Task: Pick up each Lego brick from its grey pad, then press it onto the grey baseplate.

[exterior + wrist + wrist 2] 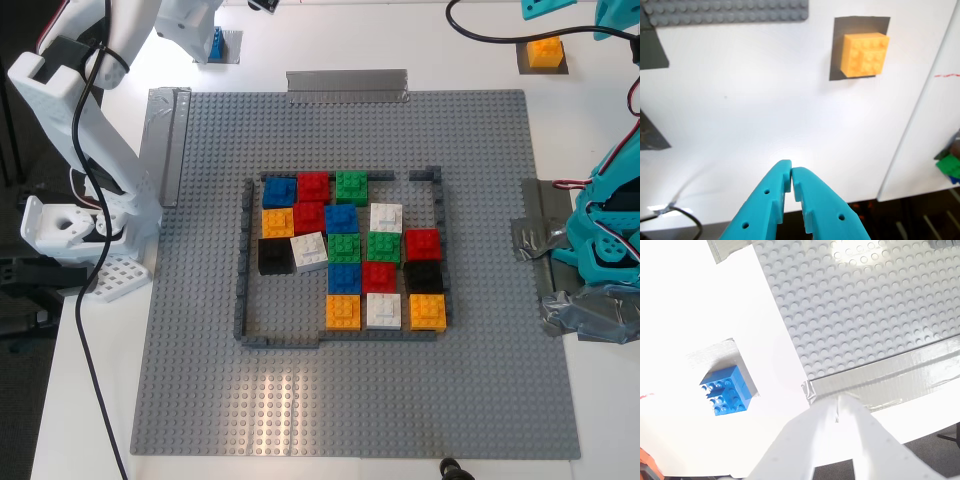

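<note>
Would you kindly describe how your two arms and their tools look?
My first tool is turquoise plastic with small round holes in its tapered fingers. My second tool is plain white plastic. Black cables trail along both arms.

A robotics lab bench, by every sign: a plain white table carried a large grey studded baseplate fixed at its edges with silver tape. A white robot arm stood at the frame's left and a teal one at its right, cables trailing across the surface.
</note>
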Motion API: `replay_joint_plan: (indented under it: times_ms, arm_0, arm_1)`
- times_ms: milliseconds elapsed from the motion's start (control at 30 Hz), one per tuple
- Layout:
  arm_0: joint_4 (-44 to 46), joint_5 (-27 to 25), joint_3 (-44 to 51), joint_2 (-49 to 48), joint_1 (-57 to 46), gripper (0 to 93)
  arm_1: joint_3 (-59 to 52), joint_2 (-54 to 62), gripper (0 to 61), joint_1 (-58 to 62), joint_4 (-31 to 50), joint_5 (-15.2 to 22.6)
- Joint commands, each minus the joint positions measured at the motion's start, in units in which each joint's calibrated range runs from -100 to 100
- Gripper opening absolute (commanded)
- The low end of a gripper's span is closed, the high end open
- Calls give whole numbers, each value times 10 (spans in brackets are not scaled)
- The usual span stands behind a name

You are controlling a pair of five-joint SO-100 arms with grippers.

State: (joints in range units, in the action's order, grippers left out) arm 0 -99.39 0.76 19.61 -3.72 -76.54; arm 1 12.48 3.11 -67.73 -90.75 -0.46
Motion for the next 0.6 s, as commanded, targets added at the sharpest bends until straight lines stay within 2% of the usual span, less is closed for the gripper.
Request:
replay_joint_plan:
  times_ms: [0, 567]
  arm_0:
    - [-6, 0, 1, -11, -29, 0]
    - [-6, 1, 1, -11, -28, 0]
  arm_1:
    - [12, 75, 2, 59, 88, 46]
    - [10, 88, 2, 55, 91, 50]
